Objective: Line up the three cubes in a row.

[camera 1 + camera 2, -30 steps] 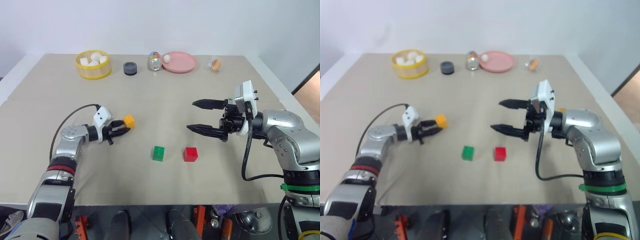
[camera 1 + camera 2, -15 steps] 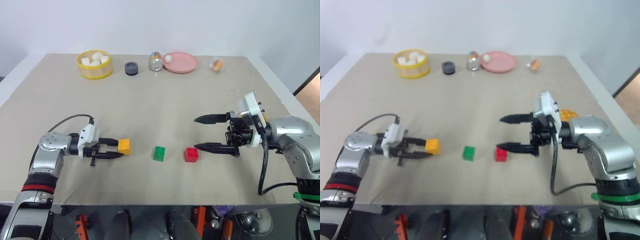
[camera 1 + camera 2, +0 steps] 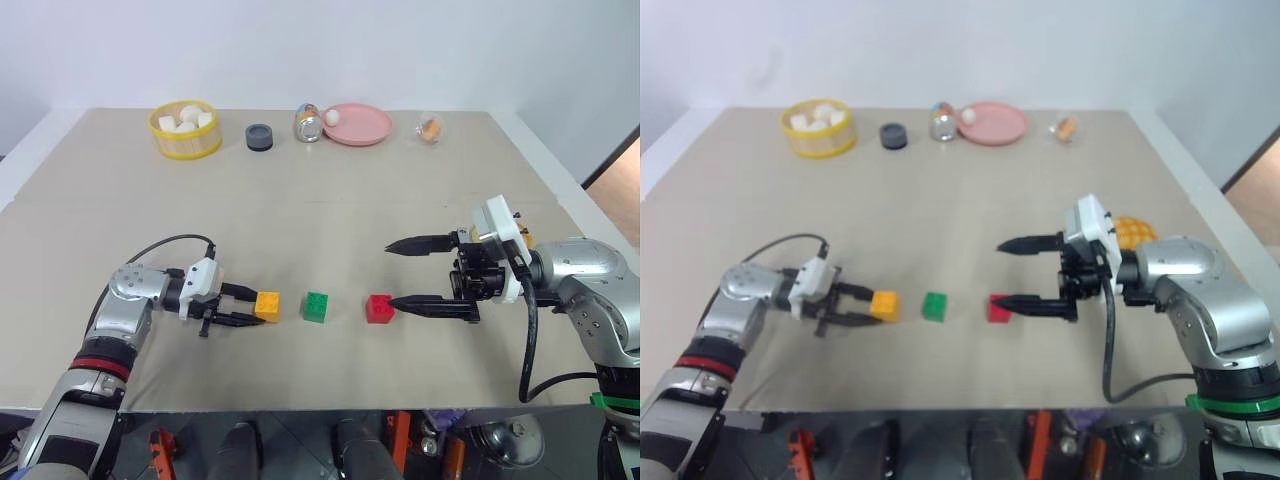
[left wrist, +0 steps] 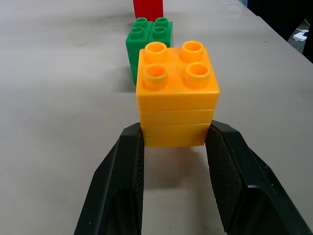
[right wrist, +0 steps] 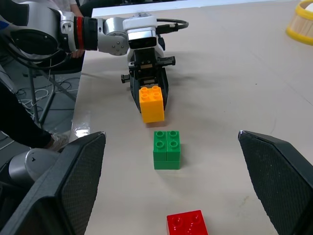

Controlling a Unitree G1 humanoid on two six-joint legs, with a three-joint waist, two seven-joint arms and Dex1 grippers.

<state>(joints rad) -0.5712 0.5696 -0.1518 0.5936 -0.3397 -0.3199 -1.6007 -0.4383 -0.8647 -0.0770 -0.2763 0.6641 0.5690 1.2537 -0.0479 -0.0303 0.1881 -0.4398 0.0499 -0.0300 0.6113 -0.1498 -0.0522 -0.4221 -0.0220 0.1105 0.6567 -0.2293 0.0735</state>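
Near the front edge of the tabletop (image 3: 300, 200), the three cubes sit almost in one line running left to right. The left claw (image 3: 240, 306) is closed on the yellow cube (image 3: 267, 305), gripping its lower sides between the two black fingers (image 4: 122, 186). The green cube (image 3: 317, 306) stands just beside the yellow one with a small gap, and the red cube (image 3: 379, 308) lies a little further toward the right edge, apart from the green. The right claw (image 3: 402, 273) hangs wide open and empty, one fingertip close to the red cube, with no visible contact.

Procedure for the step in hand, placing the yellow cube:

1. Confirm that the yellow cube rests flat on the tabletop. The left wrist view shows it upright, studs up; whether its base is fully seated cannot be told.
2. Check alignment. In the left wrist view the yellow cube sits slightly to one side of the line through green and red. Correct this with a small sideways shift before release.
3. Match the gap to the spacing between green and red, if even spacing is wanted.
4. Open the fingers evenly, so that neither drags the cube.
5. Withdraw straight back along the fingers, away from the green cube.

Caution: the cubes are light and will probably slide at any touch. Keep the right claw clear of the red cube.
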